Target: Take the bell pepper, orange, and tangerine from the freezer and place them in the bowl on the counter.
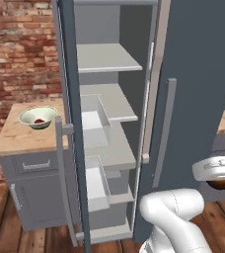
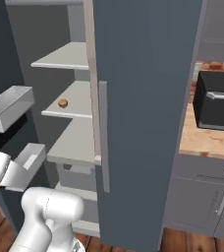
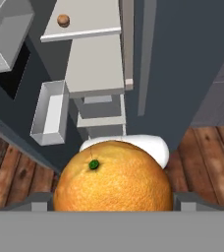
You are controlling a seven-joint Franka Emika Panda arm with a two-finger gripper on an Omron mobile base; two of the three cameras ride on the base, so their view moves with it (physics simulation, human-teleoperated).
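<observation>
Brick-walled kitchen, freezer (image 1: 193,74) door open beside the wooden counter (image 1: 23,136).
The bowl (image 1: 38,116) on the counter holds the red bell pepper (image 1: 39,120). A small brown fruit (image 2: 63,103) lies on a freezer shelf (image 2: 72,101). The gripper (image 3: 113,199) clasps the orange (image 3: 113,179), jaws wide around it.

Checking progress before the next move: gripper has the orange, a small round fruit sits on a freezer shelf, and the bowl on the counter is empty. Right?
Not quite: the bowl holds the red bell pepper, as the left base view shows. The gripper does hold the orange, and the small fruit sits on the freezer shelf.
</observation>
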